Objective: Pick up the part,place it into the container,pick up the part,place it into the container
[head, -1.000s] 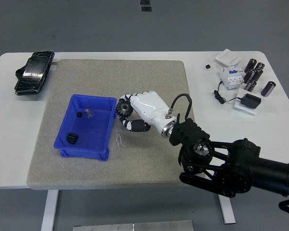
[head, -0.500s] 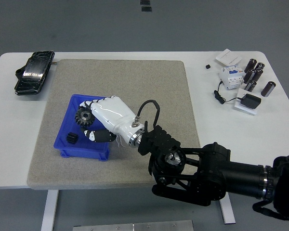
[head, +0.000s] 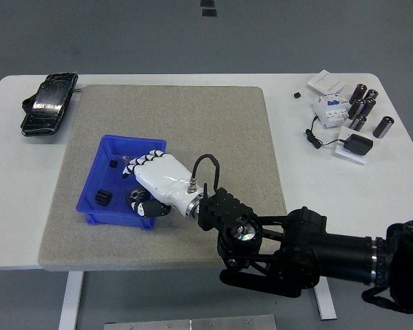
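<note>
Reaches in from the lower right — black right arm [head: 316, 258], bulky at the joints, stretched leftward across the near part of the scene. Ends in a white right hand [head: 155, 184] past a silver wrist ring, back of the hand turned up, palm down. Fingers [head: 143, 164] curled forward and downward, black-tipped — thumb tucked beneath, closed around a dark toothed part.

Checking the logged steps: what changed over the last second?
The right hand carried the gear left from beside the bin to over it, then lowered it inside; whether it is released is unclear. The small black part in the bin stayed put.
</note>
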### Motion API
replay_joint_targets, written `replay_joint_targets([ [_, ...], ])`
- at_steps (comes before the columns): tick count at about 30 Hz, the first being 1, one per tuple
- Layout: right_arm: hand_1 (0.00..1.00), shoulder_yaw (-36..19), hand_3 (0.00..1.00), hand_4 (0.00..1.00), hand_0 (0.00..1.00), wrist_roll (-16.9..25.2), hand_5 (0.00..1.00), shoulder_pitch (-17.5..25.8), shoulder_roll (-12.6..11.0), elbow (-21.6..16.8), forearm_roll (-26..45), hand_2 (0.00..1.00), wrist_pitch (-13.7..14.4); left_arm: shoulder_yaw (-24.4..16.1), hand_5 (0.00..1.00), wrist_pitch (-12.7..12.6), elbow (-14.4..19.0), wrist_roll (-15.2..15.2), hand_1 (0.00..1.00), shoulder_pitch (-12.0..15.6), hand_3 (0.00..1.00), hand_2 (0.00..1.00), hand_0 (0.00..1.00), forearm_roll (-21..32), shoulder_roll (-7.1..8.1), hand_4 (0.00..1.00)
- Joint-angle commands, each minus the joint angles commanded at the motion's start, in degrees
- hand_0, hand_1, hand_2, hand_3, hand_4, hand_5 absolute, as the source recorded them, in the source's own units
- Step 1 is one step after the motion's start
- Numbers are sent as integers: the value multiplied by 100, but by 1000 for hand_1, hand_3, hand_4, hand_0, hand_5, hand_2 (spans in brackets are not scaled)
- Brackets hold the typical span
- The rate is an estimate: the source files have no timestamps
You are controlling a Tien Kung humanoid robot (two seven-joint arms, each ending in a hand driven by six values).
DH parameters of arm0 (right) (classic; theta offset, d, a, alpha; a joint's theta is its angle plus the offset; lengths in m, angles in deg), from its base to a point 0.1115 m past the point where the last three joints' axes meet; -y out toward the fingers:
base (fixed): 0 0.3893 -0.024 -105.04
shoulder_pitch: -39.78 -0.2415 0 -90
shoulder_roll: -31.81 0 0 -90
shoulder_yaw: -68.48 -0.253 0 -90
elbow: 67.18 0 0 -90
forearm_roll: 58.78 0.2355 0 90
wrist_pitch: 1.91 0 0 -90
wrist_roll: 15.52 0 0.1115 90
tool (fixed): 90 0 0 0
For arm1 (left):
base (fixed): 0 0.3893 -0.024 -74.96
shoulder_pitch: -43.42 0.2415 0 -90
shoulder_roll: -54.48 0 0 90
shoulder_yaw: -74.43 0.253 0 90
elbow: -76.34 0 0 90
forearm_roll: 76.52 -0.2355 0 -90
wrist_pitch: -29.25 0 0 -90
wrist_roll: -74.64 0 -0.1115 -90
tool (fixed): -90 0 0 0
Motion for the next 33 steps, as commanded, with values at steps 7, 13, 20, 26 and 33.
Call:
replay_joint_targets([
  [7,903,-153,867,839,902,63,561,42,-2,-69,93,900,76,16,300,0,-3,-11,638,-2,585,605,680,19,-8,621],
  [13,903,-784,867,869,896,369,585,261,-249,-539,626,895,492,51,301,2,-12,-38,637,10,584,605,681,63,-20,621],
  [20,854,-1846,837,866,861,965,582,835,-872,-995,1472,858,989,117,300,3,-27,-84,637,45,584,605,681,155,-38,620],
  [26,817,-2870,795,862,818,1697,587,1512,-1433,-962,2373,824,1153,164,296,9,-41,-117,637,89,584,603,681,217,-60,619],
  [33,792,-4027,767,858,776,2624,589,2418,-1865,-903,3650,786,1010,406,294,52,-104,-285,636,129,584,603,681,458,-87,619],
])
